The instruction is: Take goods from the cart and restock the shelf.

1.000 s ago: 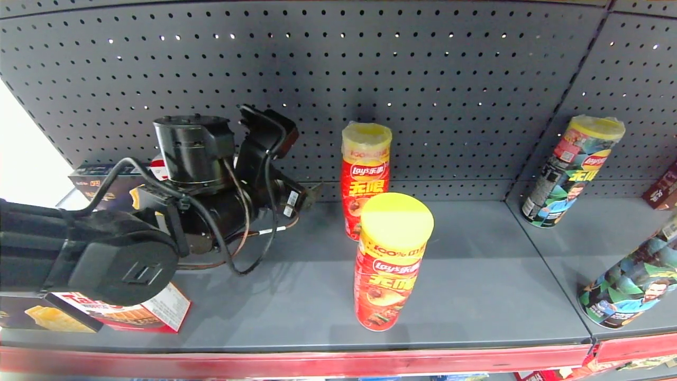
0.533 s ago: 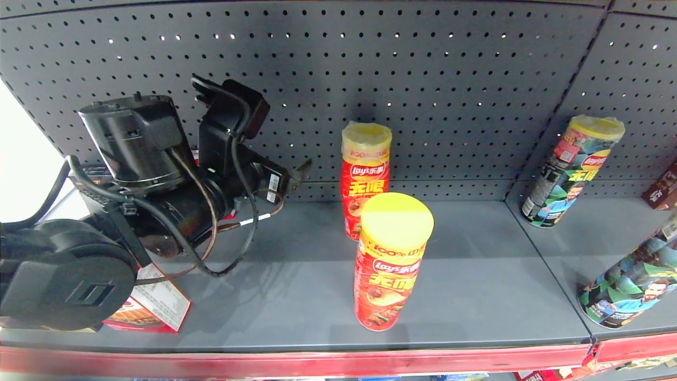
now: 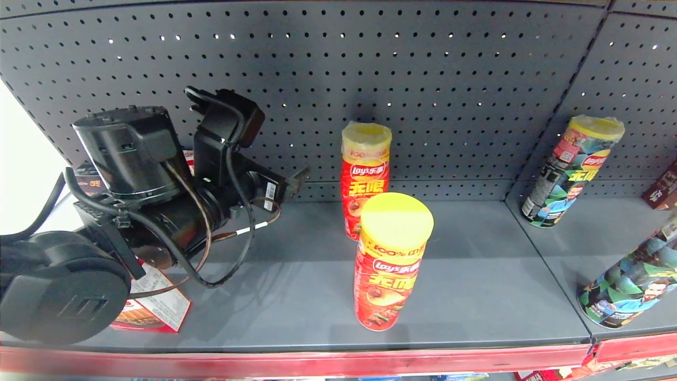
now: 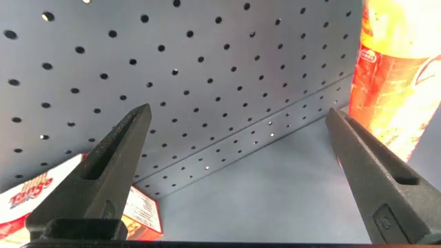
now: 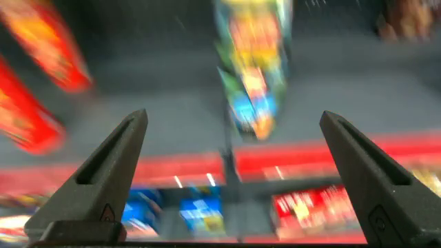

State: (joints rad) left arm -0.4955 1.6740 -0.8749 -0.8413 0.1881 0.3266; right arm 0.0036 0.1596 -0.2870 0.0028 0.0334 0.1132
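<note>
Shelf [image 3: 476, 275] lies below the left hand [image 4: 238, 114], spread empty, pointing at the pegboard [image 3: 370, 63].

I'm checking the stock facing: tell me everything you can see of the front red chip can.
The front red chip can is a tall tube with a flat yellow lid and glossy red printed wrap. It stands upright on the grey shelf near its front edge, ahead of a second red can, held by nothing.

matt grey metal shelf [image 3: 476, 286], glossy printed chip cans [image 3: 391, 264], perforated metal backboard [image 3: 423, 79]
</note>
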